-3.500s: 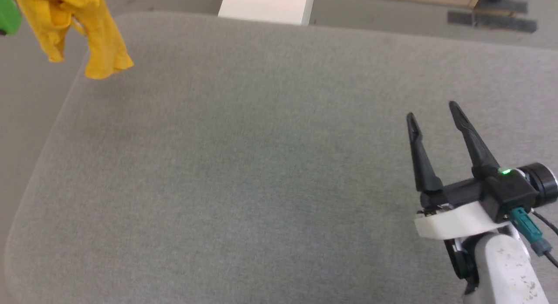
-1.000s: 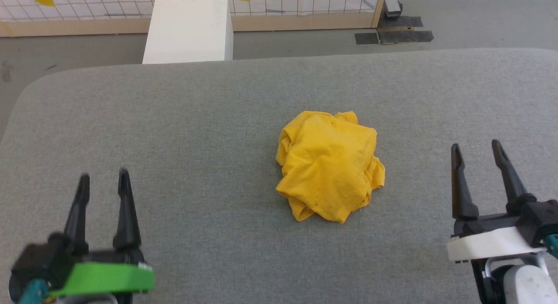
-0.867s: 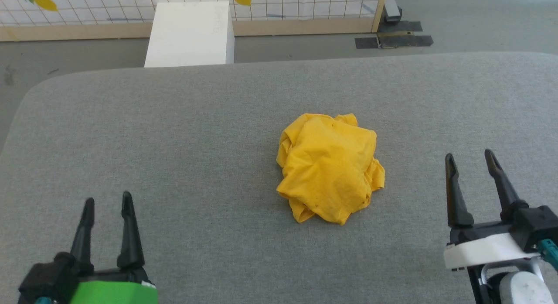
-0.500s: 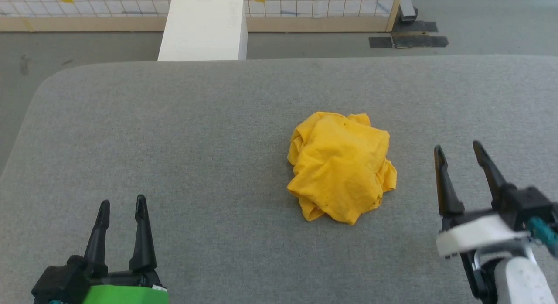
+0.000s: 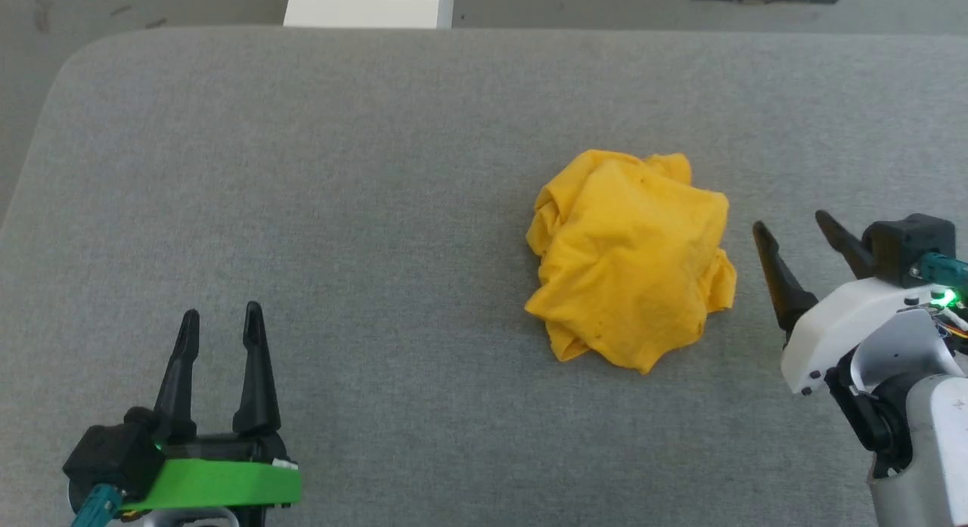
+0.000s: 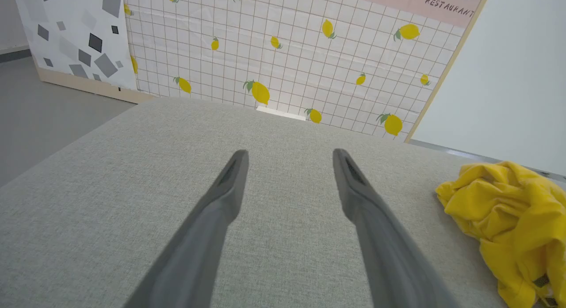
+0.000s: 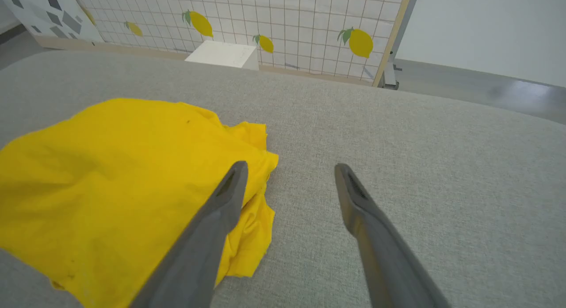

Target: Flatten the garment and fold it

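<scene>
While the crumpled yellow cotton T-shirt (image 5: 631,258) lies on the grey fabric-covered table (image 5: 340,172), the left gripper (image 5: 221,313), well apart, and right gripper (image 5: 789,223), just beside it, stand spread and empty; wrist views add a lemon-print wall (image 6: 283,56).

You're looking at the garment (image 5: 631,258): yellow fabric crumpled into a rounded heap, not flattened, not folded. It lies on the grey padded surface (image 5: 302,172), roughly 3 o'clock from head-view centre. Wrinkled folds bunch at its 11 and 5 o'clock, with a few dark specks.
</scene>
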`<state>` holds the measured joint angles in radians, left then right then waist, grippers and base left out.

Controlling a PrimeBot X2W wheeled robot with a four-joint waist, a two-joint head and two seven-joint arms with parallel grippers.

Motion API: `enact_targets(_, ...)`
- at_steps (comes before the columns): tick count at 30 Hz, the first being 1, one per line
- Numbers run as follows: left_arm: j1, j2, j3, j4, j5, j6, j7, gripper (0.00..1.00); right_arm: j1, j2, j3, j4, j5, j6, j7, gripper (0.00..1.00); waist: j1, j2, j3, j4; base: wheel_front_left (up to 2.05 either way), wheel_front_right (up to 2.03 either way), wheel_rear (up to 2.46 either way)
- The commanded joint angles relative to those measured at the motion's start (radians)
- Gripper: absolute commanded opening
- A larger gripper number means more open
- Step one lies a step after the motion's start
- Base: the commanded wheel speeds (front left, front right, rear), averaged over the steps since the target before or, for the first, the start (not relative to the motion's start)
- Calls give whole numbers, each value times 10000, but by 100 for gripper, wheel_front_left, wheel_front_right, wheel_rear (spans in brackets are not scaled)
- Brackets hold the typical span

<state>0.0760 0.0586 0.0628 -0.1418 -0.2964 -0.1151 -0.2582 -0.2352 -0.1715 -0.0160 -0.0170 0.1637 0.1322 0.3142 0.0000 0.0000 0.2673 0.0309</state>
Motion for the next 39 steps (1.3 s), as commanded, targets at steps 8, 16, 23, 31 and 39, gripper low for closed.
enact_targets(8,-640,-79,-102,152,37,-132,-35,100,282,-436,404,132,345,-15,1774,100,0,0,985,565,0,0,0)
enact_targets(16,-1005,-82,-129,189,184,-148,-36,100,50,-178,703,891,279,-15,1919,35,0,0,1276,679,0,0,0)
enact_targets(23,-977,-82,-3,210,326,-153,-36,100,-431,-12,712,1325,-52,-15,1533,0,0,0,1042,511,0,0,0)
enact_targets(31,-577,-83,89,284,317,-154,-36,100,-1139,-322,29,-93,33,-15,1191,0,0,0,175,49,0,0,0)
enact_targets(39,-181,-83,130,214,327,-154,-36,100,-28,-203,-2733,-1811,-315,-15,1610,0,0,0,-307,-79,0,0,0)
